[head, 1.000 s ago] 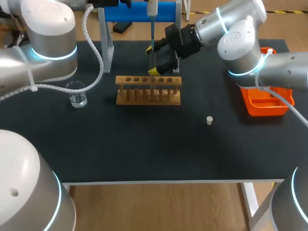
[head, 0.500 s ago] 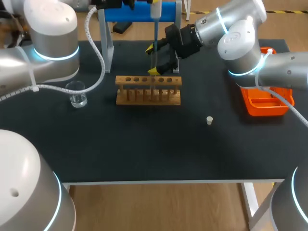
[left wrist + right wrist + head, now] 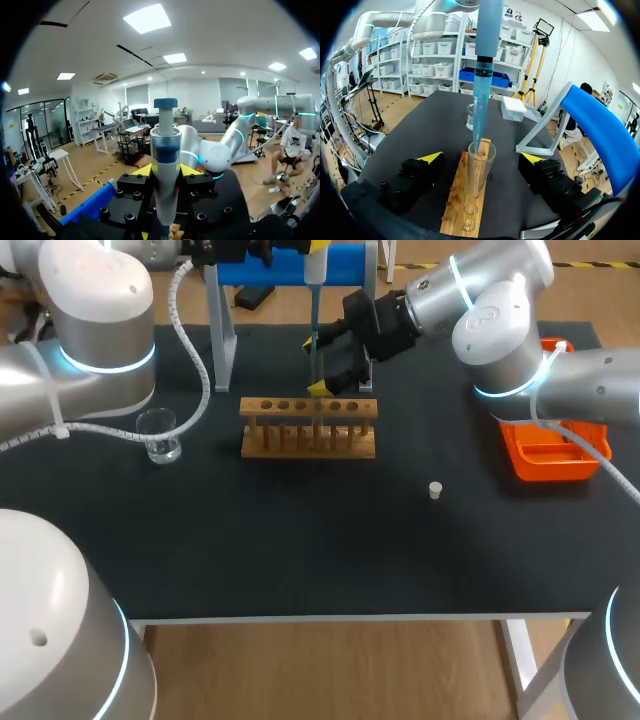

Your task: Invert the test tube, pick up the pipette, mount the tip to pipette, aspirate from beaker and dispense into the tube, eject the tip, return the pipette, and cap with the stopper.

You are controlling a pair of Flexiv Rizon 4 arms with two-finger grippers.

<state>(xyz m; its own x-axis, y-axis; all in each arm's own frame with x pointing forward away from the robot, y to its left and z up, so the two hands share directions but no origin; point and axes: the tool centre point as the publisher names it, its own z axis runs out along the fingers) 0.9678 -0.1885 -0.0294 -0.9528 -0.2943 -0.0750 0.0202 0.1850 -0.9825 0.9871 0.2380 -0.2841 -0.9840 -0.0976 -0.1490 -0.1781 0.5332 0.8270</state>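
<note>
Head view first: the dark counter spreads wide, the left arm comes in from 9 o'clock and the right arm from 2 o'clock. Both reach toward the far middle. The blue stand sits at the 12 o'clock edge, and the orange tray lies out at 3 o'clock.

The wooden rack is just past centre toward 12. Directly above it hangs the pipette, upright and clenched in the left claw, with a yellow-tipped finger pressed on each side of its barrel.

The beaker stands alone at 9 o'clock from the rack, well apart from it.

Over to the right wrist view: the test tube stands upright in the rack, mouth up. The right claw is released, its fingers spread wide on either side of the glass with clear gaps to it. The pipette's blue tip points straight down, and its end dips inside the tube's mouth.

Smallest of all, the white stopper rests on the bare counter at 4 o'clock from the rack, near nothing else.
</note>
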